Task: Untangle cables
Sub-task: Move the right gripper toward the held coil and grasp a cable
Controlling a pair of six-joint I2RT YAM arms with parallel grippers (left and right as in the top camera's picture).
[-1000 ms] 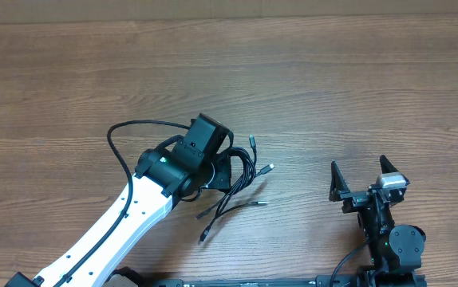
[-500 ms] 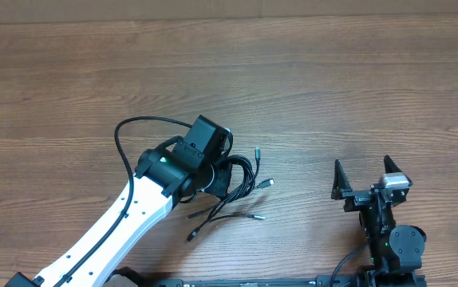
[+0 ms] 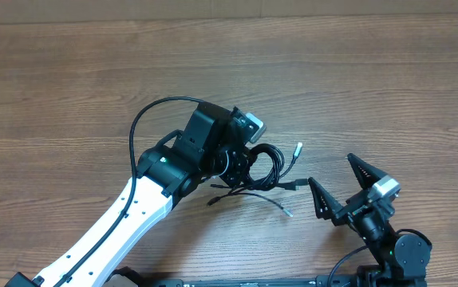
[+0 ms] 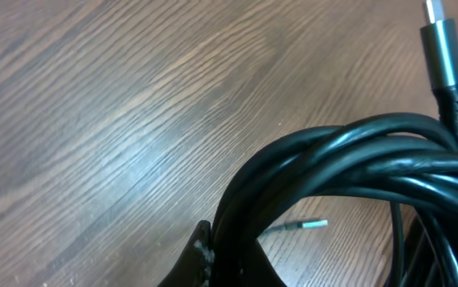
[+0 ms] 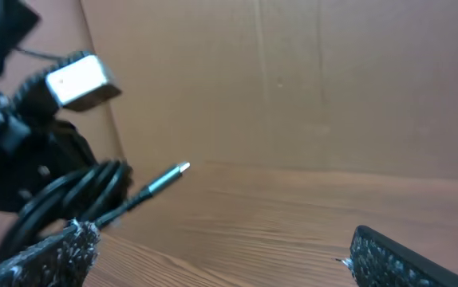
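Left hand clamps one bundle of cables.

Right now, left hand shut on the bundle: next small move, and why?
Probably ease the open right hand onto the plug end just ahead of it. The left hand holds the cables bunched, and that end sticks out free, so it looks easiest to grab.
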